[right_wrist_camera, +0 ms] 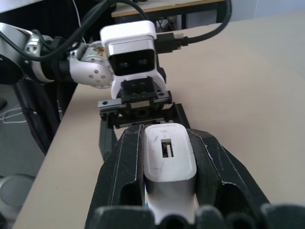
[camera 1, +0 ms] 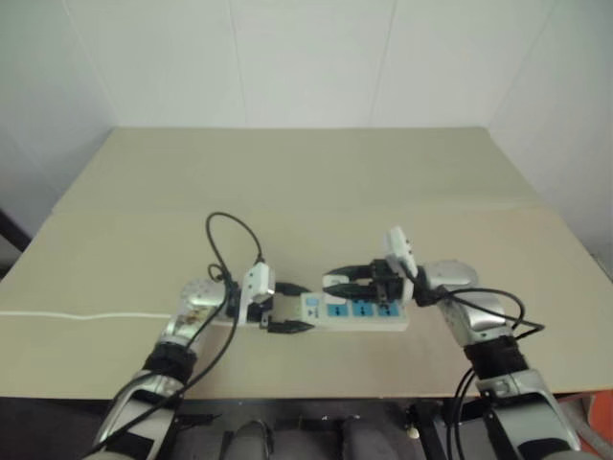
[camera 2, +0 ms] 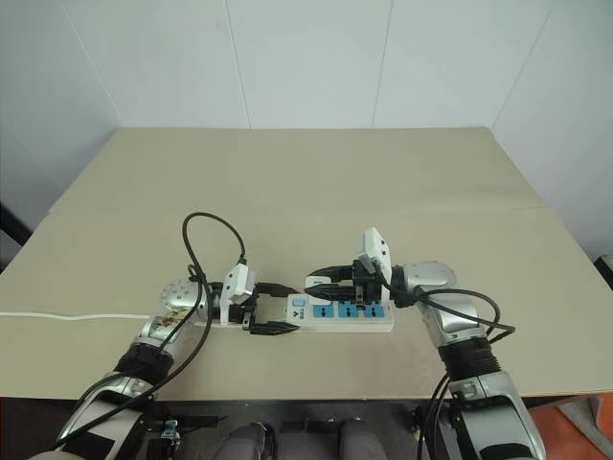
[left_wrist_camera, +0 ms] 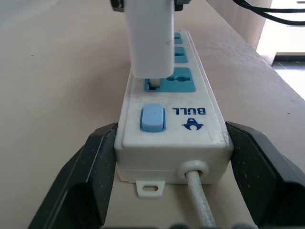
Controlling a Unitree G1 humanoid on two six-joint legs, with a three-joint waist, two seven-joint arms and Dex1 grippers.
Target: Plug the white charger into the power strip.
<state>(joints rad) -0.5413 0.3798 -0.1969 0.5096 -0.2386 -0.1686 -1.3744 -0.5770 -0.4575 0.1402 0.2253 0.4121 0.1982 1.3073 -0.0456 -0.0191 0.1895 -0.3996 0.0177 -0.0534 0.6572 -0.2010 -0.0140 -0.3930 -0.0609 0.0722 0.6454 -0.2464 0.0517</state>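
Your white charger [left_wrist_camera: 148, 38], upper centre of the left wrist view, is pinched in the right gripper [right_wrist_camera: 169, 157], prongs just entering the power strip [left_wrist_camera: 181, 119]. Left gripper [camera 2: 270, 309] clamps the strip's switch end. Left to do: press home, release

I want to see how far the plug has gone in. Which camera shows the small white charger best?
The left wrist view: the small white rounded charger stands over the end blue socket of the long white power strip, a prong at the slot. The right wrist view shows its back, clamped by the right gripper. In the head views it is small and partly hidden.
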